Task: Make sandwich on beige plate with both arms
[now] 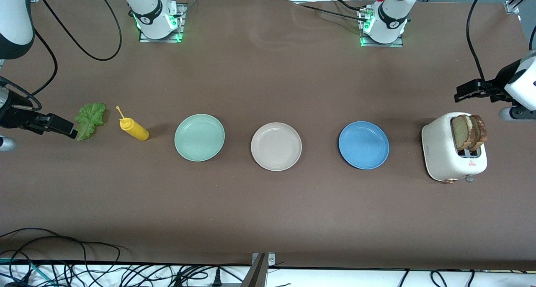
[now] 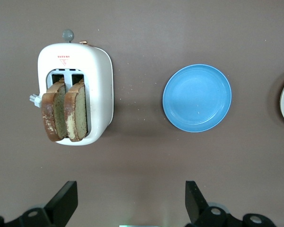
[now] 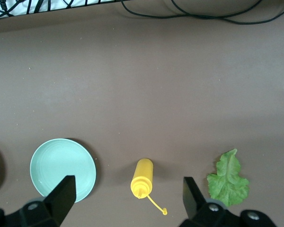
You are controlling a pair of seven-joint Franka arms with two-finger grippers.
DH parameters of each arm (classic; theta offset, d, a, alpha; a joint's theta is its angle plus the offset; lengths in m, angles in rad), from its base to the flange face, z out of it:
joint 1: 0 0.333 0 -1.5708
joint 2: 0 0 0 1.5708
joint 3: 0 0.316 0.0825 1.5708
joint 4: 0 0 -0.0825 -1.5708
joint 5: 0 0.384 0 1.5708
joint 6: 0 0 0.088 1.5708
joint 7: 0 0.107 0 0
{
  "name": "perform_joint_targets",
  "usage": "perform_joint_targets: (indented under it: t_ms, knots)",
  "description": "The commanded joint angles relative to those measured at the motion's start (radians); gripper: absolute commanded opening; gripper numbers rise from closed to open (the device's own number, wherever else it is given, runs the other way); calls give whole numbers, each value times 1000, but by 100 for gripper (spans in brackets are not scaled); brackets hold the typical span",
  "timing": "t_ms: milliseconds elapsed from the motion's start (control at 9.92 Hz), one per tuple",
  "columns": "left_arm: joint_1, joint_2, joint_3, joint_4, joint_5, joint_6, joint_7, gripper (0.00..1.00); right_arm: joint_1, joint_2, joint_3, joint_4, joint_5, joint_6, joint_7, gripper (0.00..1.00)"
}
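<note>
My front view and left wrist view are showing the toaster [image 2: 75, 92] slots holding two bread slices [image 2: 66, 117]; my left gripper [image 2: 130, 201] and right gripper [image 3: 128, 198] are hanging released, the beige plate [image 1: 276, 146] sitting bare.

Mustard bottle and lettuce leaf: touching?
Apart. The right wrist view shows bare table between the mustard bottle and lettuce leaf.
</note>
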Motion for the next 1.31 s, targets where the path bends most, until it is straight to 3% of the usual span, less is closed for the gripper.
perform_joint_targets:
  t_ms: [0, 101, 202, 504, 1209]
  knots:
    - [-3, 63, 0, 64, 21, -2, -4, 100, -4, -13, -1, 2, 15, -34, -2, 100]
    - [7, 89, 0, 65, 21, 2, -5, 100, -4, -13, -1, 2, 15, -34, -2, 100]
    - [8, 190, 2, 67, 26, 17, -4, 100, -4, -13, -1, 2, 15, -34, -2, 100]
    - [-4, 276, -1, 70, 112, 28, 4, 100, -4, -13, -4, 2, 15, -34, -5, 100]
    - [65, 274, 2, 16, 161, 129, 124, 100, -5, -6, -7, -5, 15, -33, -13, 100]
